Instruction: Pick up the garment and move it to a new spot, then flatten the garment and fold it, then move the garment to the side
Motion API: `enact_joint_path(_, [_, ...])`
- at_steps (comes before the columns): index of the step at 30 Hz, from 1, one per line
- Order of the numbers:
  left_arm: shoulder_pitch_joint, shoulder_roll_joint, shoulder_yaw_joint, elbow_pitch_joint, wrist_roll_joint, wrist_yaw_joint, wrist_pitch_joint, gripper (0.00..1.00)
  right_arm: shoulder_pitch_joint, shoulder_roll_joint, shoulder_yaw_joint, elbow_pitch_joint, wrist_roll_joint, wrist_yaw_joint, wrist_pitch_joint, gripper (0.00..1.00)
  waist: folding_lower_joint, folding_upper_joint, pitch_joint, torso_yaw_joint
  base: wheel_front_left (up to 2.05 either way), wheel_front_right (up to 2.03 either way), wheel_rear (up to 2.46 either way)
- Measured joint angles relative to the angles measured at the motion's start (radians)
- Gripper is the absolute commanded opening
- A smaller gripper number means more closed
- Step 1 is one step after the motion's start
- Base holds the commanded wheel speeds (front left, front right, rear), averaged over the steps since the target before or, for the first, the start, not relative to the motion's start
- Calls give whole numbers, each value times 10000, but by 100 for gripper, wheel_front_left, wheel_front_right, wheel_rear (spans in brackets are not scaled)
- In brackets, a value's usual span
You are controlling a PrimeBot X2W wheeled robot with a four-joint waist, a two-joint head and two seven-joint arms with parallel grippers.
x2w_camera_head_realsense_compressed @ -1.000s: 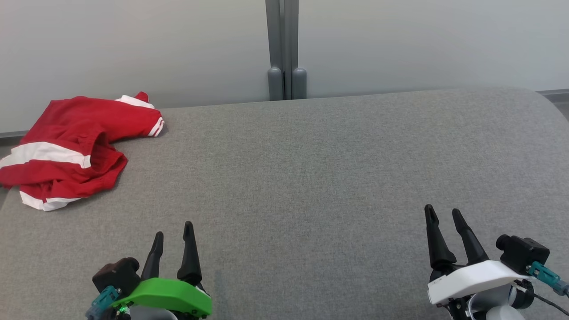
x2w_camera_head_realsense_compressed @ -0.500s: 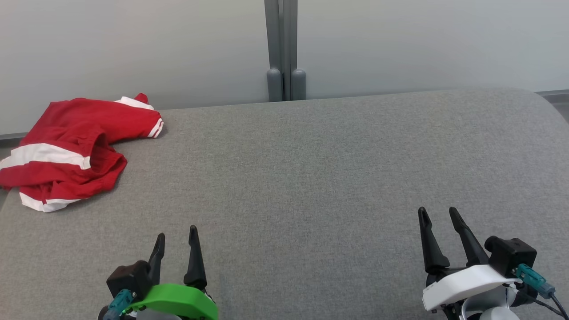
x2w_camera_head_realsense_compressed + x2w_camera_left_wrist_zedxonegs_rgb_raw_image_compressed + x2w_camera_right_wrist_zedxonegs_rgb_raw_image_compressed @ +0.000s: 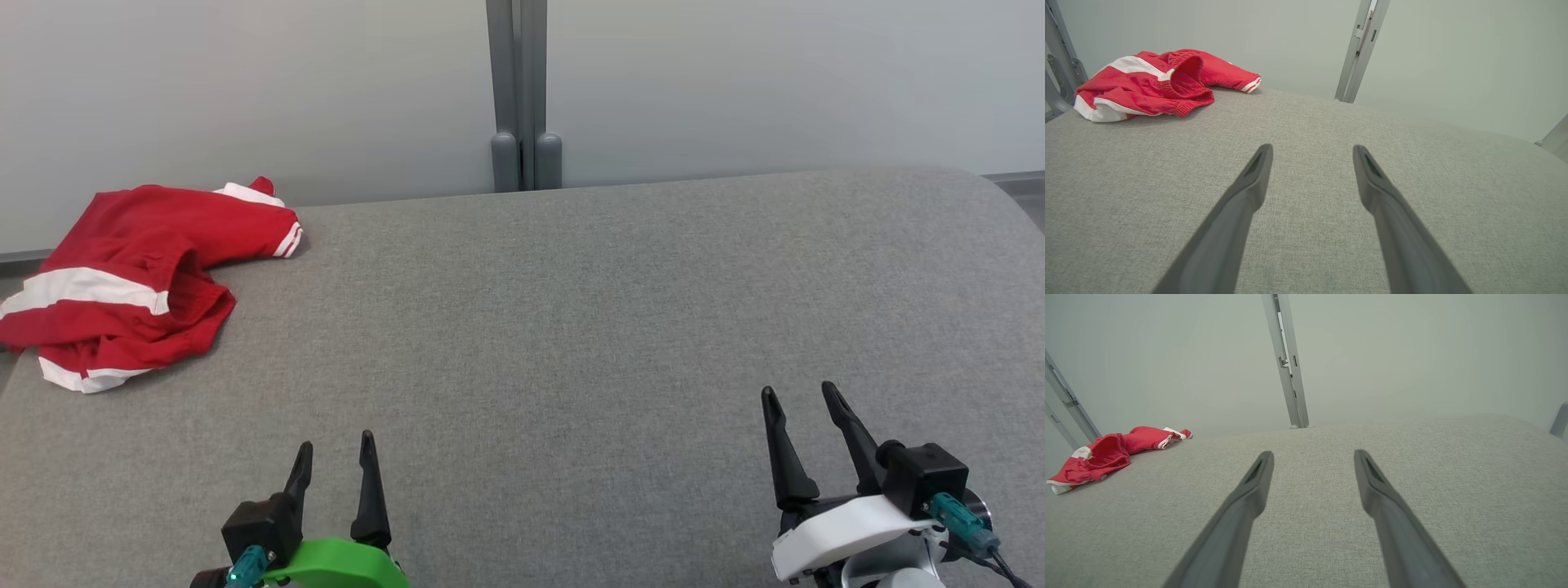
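1 garment [image 3: 122, 282] — far left on worktop [image 3: 571, 327] | my 2 hands empty: left hand [image 3: 336, 442] wide, right hand [image 3: 798, 389] wide

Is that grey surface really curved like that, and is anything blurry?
Head view: soft even light, no glare, red garment sharp. Left wrist view: wide lens bows the grey surface; garment casts a faint shadow. Right wrist view: same bowing, wall hazy.

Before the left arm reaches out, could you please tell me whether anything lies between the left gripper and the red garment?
Nothing visible does. Only the grey fabric surface lies between the open left gripper and the crumpled red garment, which sits at the surface's far left corner.
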Motion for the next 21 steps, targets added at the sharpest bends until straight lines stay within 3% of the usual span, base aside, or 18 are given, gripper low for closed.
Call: enact_joint_path(21, [170, 12, -353, 337, 984, 268, -362, 100, 242, -17, 69, 0, -1415, 2, -387, 100, 0, 0, -221, -12, 0, 0, 0])
